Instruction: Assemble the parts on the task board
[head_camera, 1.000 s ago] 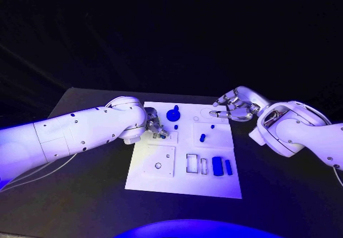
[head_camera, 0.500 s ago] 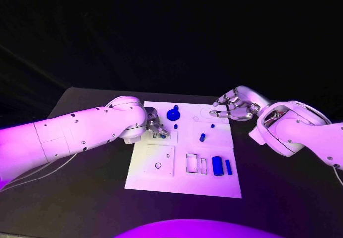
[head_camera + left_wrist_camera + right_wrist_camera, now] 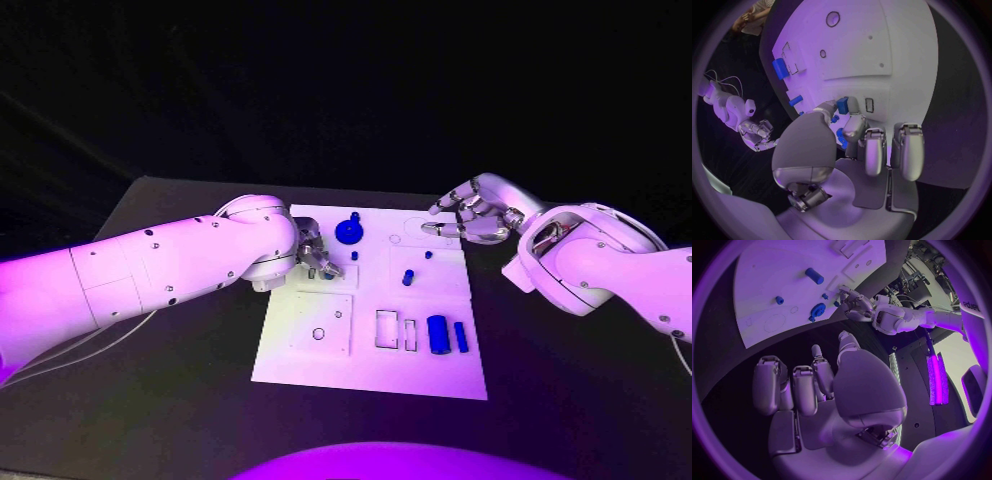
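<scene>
Two white arms reach in over the black table (image 3: 188, 400), and almost nothing separates this moment from the pictures of a second and half a second ago: both hands and every blue piece on the task board (image 3: 361, 365) sit where they sat.

At the board's left edge, near its far end, the left hand (image 3: 316, 257) is curled down. In the left wrist view its thumb and one fingertip (image 3: 853, 107) pinch a small blue part (image 3: 842, 104) right at the board's surface beside a small rectangular slot, while the other fingers hang curled next to it, away from the board. That grip looks the same as before.

By the board's far right corner, the right hand (image 3: 470, 221) has its fingers bent inward. The right wrist view shows the right hand's fingers (image 3: 795, 390) curled with nothing in them, held over dark table off the board's edge.

On the board, a round blue knob piece (image 3: 349, 233) stands near the far end, just beside the left hand. A small blue peg (image 3: 408, 277) stands toward the middle. Nearer the robot, a wider blue block (image 3: 437, 334) and a narrower blue bar (image 3: 460, 337) lie side by side at the right, next to two rectangular recesses (image 3: 387, 329).
</scene>
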